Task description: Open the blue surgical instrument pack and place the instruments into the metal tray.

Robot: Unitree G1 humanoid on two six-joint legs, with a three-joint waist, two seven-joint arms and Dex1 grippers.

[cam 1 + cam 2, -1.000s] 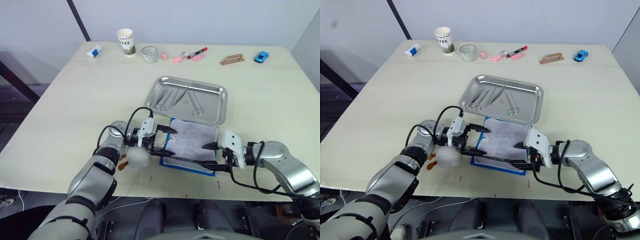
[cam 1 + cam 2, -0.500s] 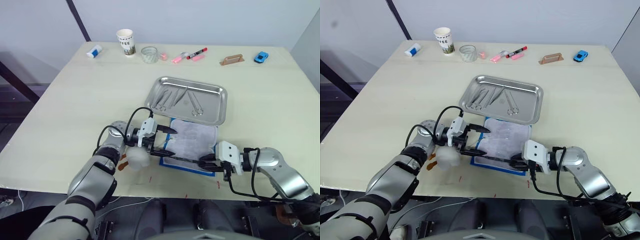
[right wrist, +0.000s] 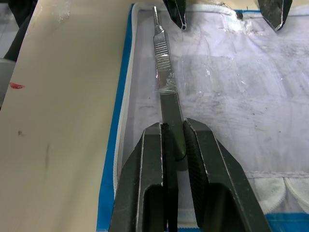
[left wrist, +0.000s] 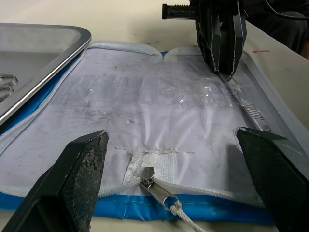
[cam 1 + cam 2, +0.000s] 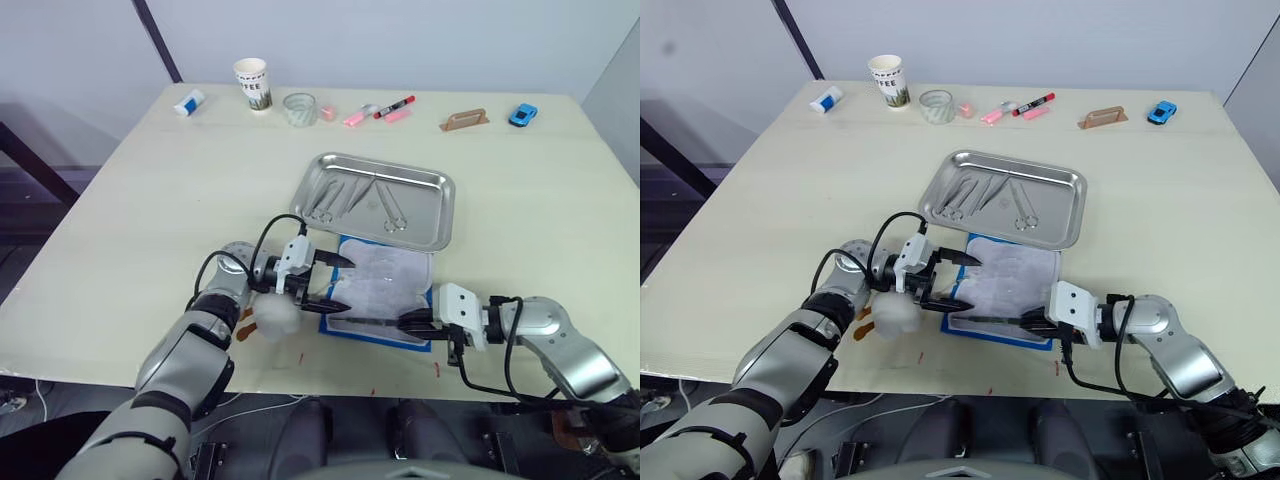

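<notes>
Low in the centre of the head view, my right hand (image 5: 408, 322) is pinched narrow on the handle of a slim silver scalpel-like instrument (image 3: 164, 87), which lies along the near edge of the flat blue fabric instrument pack (image 5: 378, 290). That pack is unzipped, its pale lining up, touching the shiny rectangular metal tray (image 5: 433, 199) just above it in frame. My left hand (image 5: 335, 283) sits wide open at the pack's left edge by the zipper pull (image 4: 158, 192), I judge to steady the fabric. Other silver scissors and forceps (image 5: 345, 198) already rest in the tray. Along the surface's (image 5: 150, 180) top stand a paper cup (image 5: 252, 83) and a small blue toy car (image 5: 522, 114).
</notes>
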